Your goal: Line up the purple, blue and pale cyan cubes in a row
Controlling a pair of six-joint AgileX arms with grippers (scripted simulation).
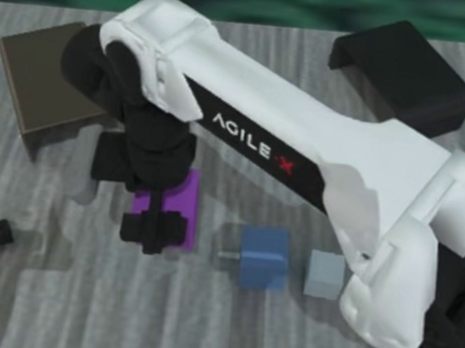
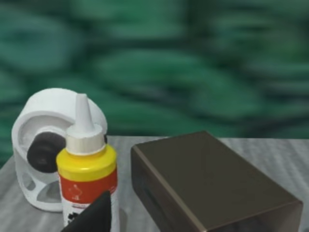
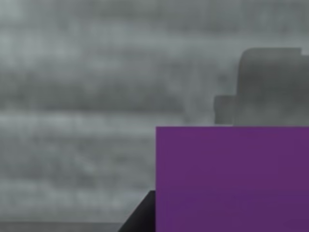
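Three cubes are in view at the grey wood-grain table from above: purple cube held above it in my right gripper, finger spread unclear, then blue cube and pale cyan cube rightward. Left wrist: yellow bottle, brown box, green backdrop. Right wrist: purple fills the near corner.
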